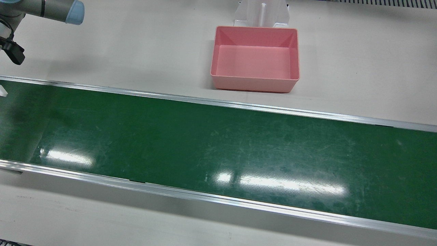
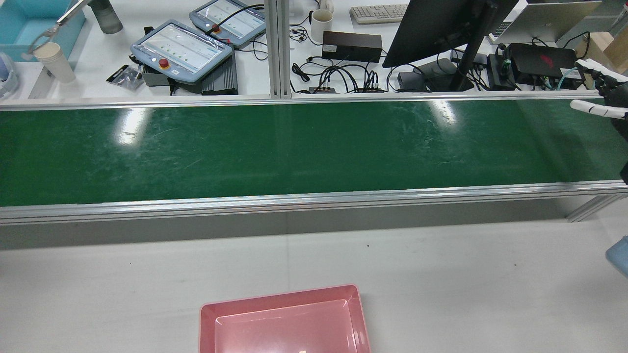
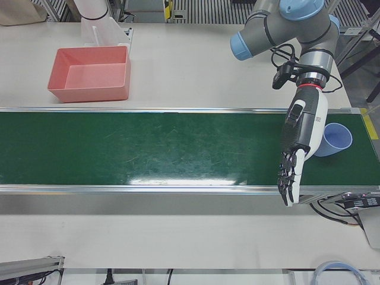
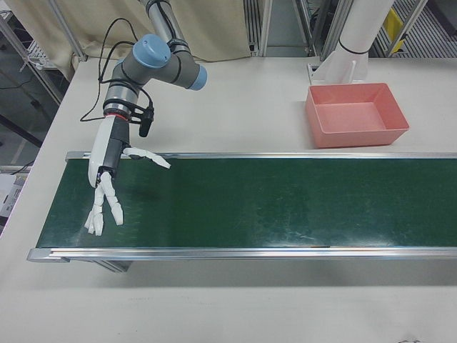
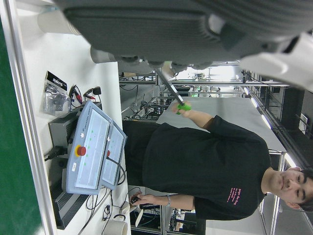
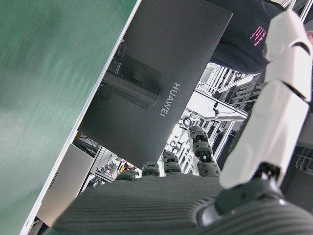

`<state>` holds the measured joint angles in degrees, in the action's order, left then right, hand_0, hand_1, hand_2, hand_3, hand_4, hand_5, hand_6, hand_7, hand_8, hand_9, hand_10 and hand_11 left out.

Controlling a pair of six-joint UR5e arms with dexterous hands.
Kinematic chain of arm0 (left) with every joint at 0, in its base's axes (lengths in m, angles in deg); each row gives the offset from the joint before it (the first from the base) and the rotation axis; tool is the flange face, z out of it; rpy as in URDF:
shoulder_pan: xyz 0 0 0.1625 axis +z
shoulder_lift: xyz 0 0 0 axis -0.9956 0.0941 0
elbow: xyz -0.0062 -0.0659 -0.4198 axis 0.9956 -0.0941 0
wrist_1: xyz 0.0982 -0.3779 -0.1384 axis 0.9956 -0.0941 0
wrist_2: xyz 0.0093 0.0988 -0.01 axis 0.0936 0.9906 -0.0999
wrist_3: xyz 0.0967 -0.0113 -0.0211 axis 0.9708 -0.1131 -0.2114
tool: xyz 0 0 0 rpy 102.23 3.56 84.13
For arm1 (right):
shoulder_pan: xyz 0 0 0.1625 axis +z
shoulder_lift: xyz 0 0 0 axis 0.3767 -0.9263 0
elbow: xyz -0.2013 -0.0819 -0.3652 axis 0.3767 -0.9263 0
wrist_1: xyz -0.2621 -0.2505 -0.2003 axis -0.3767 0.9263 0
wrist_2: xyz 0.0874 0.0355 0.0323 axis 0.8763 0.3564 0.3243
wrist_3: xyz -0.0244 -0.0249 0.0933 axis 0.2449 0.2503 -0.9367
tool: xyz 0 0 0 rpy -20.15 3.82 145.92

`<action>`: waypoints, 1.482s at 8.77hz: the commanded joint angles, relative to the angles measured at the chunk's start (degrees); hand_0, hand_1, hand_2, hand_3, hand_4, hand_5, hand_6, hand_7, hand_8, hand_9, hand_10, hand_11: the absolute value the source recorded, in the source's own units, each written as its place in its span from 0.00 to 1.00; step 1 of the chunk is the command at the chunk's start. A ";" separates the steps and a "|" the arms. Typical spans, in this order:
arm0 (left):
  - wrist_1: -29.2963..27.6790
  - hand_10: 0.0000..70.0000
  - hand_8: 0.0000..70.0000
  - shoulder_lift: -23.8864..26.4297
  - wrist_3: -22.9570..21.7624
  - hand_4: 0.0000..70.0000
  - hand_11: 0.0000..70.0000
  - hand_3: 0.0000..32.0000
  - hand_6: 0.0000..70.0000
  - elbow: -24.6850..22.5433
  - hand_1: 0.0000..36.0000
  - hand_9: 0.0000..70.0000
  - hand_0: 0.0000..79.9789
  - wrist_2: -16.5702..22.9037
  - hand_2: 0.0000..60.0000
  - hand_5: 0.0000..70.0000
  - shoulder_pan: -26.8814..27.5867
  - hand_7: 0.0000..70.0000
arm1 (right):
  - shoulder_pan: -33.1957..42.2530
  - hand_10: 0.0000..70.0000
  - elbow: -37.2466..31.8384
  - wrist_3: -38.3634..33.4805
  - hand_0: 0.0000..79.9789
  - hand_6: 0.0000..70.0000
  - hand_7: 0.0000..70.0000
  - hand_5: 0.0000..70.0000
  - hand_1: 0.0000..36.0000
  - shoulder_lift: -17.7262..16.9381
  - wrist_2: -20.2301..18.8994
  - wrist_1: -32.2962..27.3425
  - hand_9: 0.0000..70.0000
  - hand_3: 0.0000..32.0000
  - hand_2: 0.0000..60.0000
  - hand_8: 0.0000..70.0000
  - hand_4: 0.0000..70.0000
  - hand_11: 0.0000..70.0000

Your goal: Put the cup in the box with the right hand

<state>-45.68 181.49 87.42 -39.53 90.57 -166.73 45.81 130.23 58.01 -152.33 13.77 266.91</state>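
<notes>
Belt (image 1: 205,143) taken as reference.

The blue cup (image 3: 338,138) is being seen only in the left-front view. It is resting on the belt at the extreme end on the left arm's side, partly hidden behind the left hand (image 3: 298,148). Whether it is standing upright or tilted cannot be told, so no long axis is being recorded.

The right hand (image 4: 107,175) is being held above the opposite end of the belt, palm down, with fingers spread, thumb splayed sideways and nothing in its grasp. The cup is therefore lying along the belt's length from this hand, well apart, with the whole belt between them.

The left hand is being held just beside the cup, fingers stretched straight and pointing down, empty. It is the nearer hand, but the right hand is the one named in the task. Judgement: the cup is being expected to travel down the belt, or a long reach is being called for.

The pink box (image 1: 255,82) is sitting empty on the table beside the belt's robot-side rail, near mid-length, so between the two ends.

View differences: the front view is showing box and bare belt but no cup, and only the right thumb's tip of the hands. The rear view is catching the right hand (image 2: 601,98) at the belt's end. It is also showing a paper cup (image 2: 55,61) on the desk beyond the belt's far rail.
</notes>
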 commanded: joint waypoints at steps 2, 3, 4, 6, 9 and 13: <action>0.00 0.00 0.00 0.00 0.00 0.00 0.00 0.00 0.00 -0.02 0.00 0.00 0.00 0.00 0.00 0.00 0.04 0.00 | 0.17 0.00 0.00 0.00 0.47 0.05 0.15 0.04 0.28 0.27 0.09 -0.18 0.05 0.00 0.18 0.02 0.00 0.00; 0.00 0.00 0.00 0.00 0.00 0.00 0.00 0.00 0.00 -0.02 0.00 0.00 0.00 0.00 0.00 0.00 -0.05 0.00 | -0.09 0.00 0.00 0.00 0.27 0.04 0.14 0.02 0.16 0.45 0.17 -0.18 0.04 0.00 0.14 0.01 0.00 0.00; 0.00 0.00 0.00 0.00 0.00 0.00 0.00 0.00 0.00 -0.02 0.00 0.00 0.00 0.00 0.00 0.00 0.04 0.00 | -0.26 0.00 0.26 0.00 0.24 0.04 0.14 0.02 0.14 0.45 0.26 -0.18 0.04 0.00 0.15 0.01 0.00 0.00; 0.00 0.00 0.00 -0.09 0.00 0.00 0.00 0.00 0.00 0.06 0.00 0.00 0.00 0.00 0.00 0.00 -0.05 0.00 | 1.22 0.00 1.14 -0.09 0.25 0.03 0.12 0.02 0.15 0.80 -0.09 -0.09 0.02 0.00 0.15 0.00 0.00 0.00; 0.00 0.00 0.00 -0.09 0.00 0.00 0.00 0.00 0.00 0.06 0.00 0.00 0.00 0.00 0.00 0.00 -0.05 0.00 | 4.55 0.00 0.17 0.52 0.29 0.04 0.14 0.02 0.17 3.00 -2.81 0.00 0.04 0.00 0.16 0.02 0.00 0.00; 0.09 0.00 0.00 -0.09 0.00 0.00 0.00 0.00 0.00 -0.29 0.00 0.00 0.00 0.00 0.00 0.00 -0.13 0.00 | 4.65 0.00 -1.95 -0.35 0.30 0.04 0.13 0.03 0.23 6.78 -3.25 -0.09 0.07 0.00 0.28 0.03 0.00 0.00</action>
<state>-45.68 181.40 87.42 -39.48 90.57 -166.73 50.25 128.16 58.51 -147.65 11.04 266.91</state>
